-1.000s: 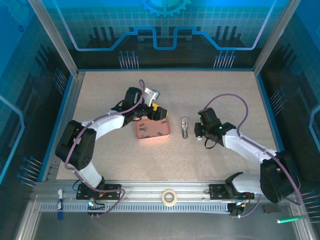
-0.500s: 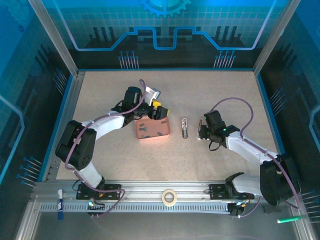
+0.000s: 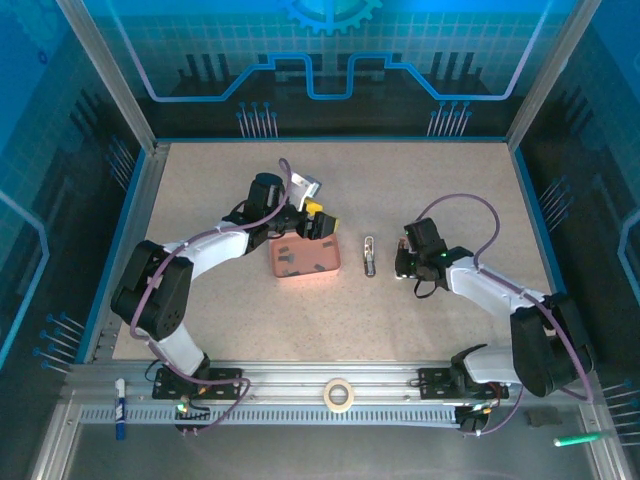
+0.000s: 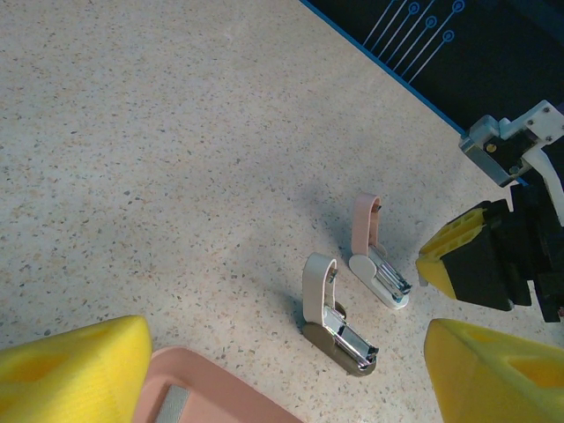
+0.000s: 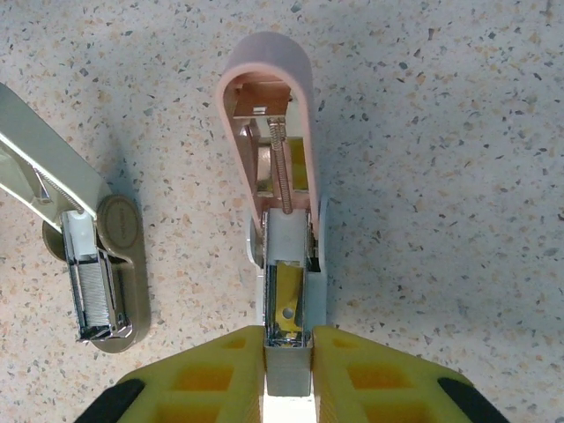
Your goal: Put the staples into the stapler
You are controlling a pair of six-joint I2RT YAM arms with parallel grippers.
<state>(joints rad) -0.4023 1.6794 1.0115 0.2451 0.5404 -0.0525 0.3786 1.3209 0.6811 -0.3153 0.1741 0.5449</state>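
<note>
Grey staple strip — clamped in right hand

Seen from above, the staples were only dark specks in the pink tray, too small to count, and the left gripper covered the tray's upper rim. In the left wrist view the bottom edge cut off the tray and both yellow fingers (a grey strip in the tray was cropped too). In the right wrist view the pink stapler had its lower end hidden behind the pads of the right gripper, and the left edge clipped the lid of the beige stapler.
</note>
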